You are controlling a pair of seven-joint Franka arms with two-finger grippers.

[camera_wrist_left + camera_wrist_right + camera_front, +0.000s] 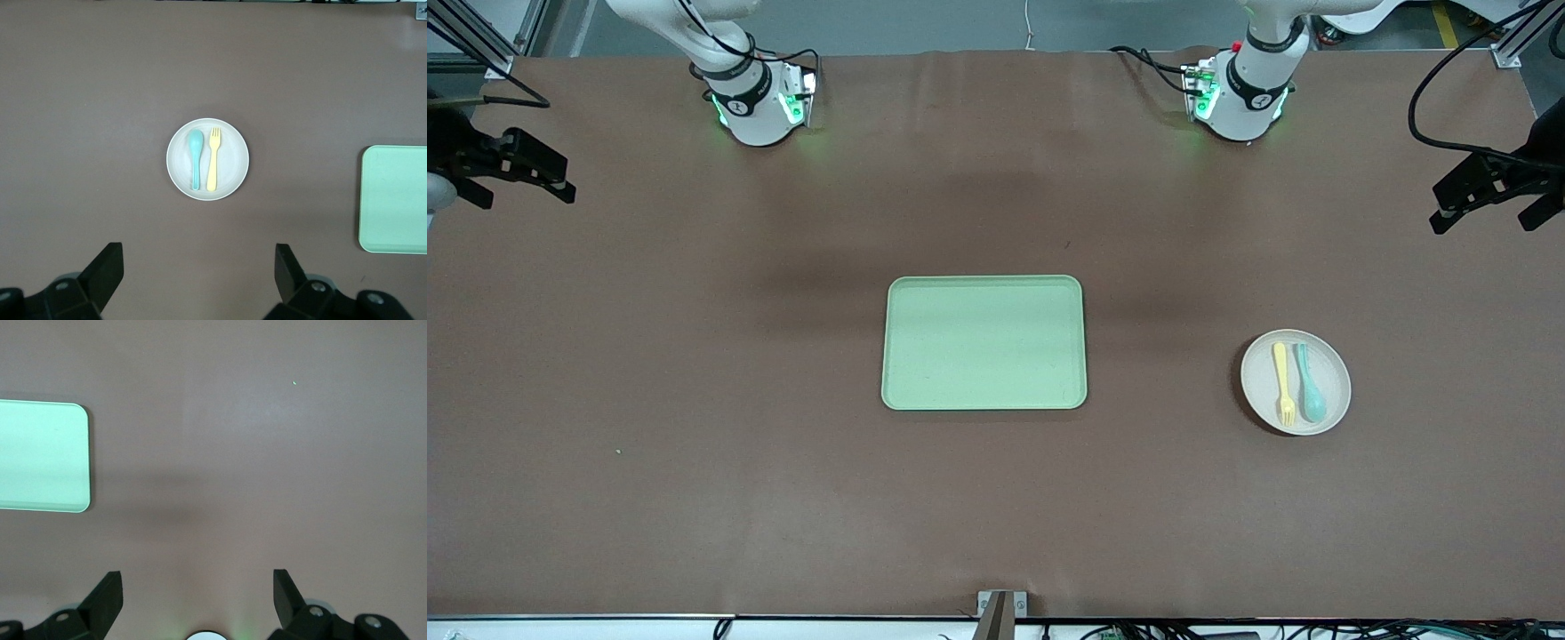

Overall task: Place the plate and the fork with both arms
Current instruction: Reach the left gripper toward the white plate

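The off-white plate (pixel 1261 380) lies on the brown table toward the left arm's end. The pale-yellow fork (pixel 1284 382) lies on it beside a teal spoon (pixel 1312 391). My left gripper (pixel 1485 222) hangs high over the table's left-arm end, open and empty. In the left wrist view the left gripper (pixel 197 260) is open, with the plate (pixel 180 160), fork (pixel 213 160) and spoon (pixel 195 157) well below it. My right gripper (pixel 525 197) hangs high over the right arm's end, open and empty; it also shows in the right wrist view (pixel 197 583).
A light-green rectangular tray (pixel 984 342) lies in the middle of the table with nothing on it; its edge also shows in the left wrist view (pixel 397 200) and the right wrist view (pixel 40 457). Both arm bases stand along the table's edge farthest from the front camera.
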